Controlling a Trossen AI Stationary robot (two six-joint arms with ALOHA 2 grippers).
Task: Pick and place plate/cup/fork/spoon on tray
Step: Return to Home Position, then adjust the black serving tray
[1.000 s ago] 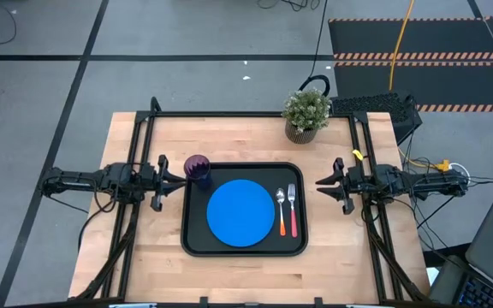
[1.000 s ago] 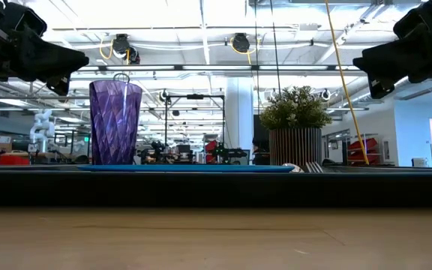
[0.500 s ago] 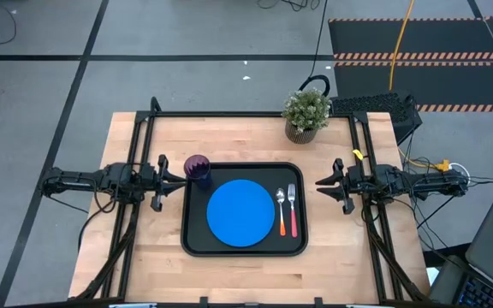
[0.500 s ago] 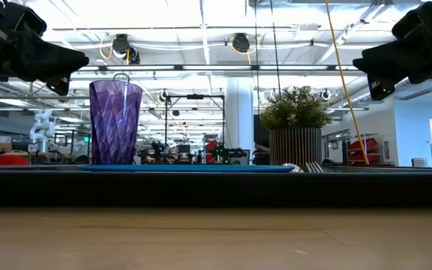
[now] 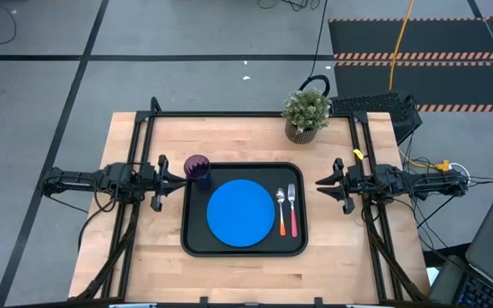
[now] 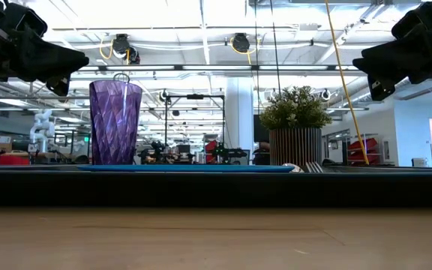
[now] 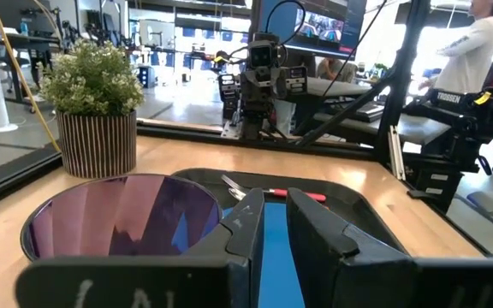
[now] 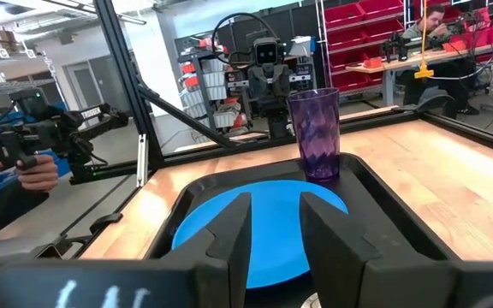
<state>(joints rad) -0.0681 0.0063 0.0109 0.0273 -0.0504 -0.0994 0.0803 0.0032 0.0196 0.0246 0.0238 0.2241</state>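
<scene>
From the table-height camera, the nearest thing is the pale wooden counter [image 6: 216, 236], and the raised rim of the large black rectangular plastic tray [image 6: 216, 187] blocks most of what lies inside it. Only a thin sliver of the flat round bright blue plate [image 6: 186, 169] rises above the rim, and the silver tines of the red-handled fork [image 6: 313, 167] barely peek out; the handles are hidden here.

From above, the plate [image 5: 241, 213] sits at the tray's [image 5: 197, 244] centre. At its 3 o'clock lie the small orange-handled spoon with a silver bowl [image 5: 282, 214] and, just beside it, the fork [image 5: 293, 210], side by side and apart from the plate. At the plate's 10 o'clock, in the tray's far corner, the small translucent purple plastic tumbler-style cup [image 5: 198, 168] stands upright.

The left end effector [image 5: 166, 181] hovers over the counter at the tray's 9 o'clock, just short of the cup, its fingers spread with a narrow gap and holding nothing; its wrist camera cuts off the cup's base [image 7: 122, 214]. The right end effector [image 5: 332, 184] hangs at the tray's 3 o'clock, fingers likewise spread and empty.

Farther back, at the tray's 1 o'clock, a green potted plant in a ribbed tan pot [image 5: 306, 113] stands near the counter's far edge. Beyond the counter, a person [image 8: 430, 26] sits partly hidden in the room.
</scene>
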